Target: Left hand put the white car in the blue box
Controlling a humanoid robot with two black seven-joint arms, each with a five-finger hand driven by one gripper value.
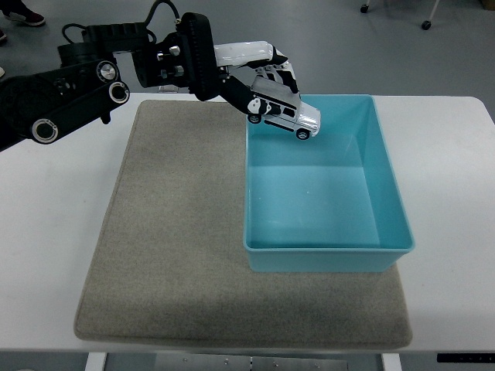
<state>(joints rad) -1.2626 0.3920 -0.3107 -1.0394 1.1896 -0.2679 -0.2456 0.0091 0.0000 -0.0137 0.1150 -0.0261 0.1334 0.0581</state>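
While the black left arm [77, 85] reaches in from the left edge across the far side of the white table [46, 193], its left hand [259, 77] holds the white car [284, 114] in the air above the far-left corner of the blue box [325, 182]. White fingers [247, 52] curl down over the roof of the toy, pinching it from above against the dark palm side of the hand. Just below and to the right of the fingertips, the car hangs tilted, its nose pointing down and away from the wrist toward the open interior of the box, its rear end nearest the palm. Small black wheels show along its lower side. No part of the car touches the box; it sits clear of the rim, over the inside edge of the far wall. Beneath and forward of the hand, the box stands open and holds nothing, its near wall well apart from the fingers. Under the arm and to the near side of the hand lies a grey mat [178, 247], with the box resting on its right part. Behind the hand, beyond the table's far edge, grey floor [348, 46] fills the top of the view, and a dark shoe [19, 13] shows at the upper left corner.
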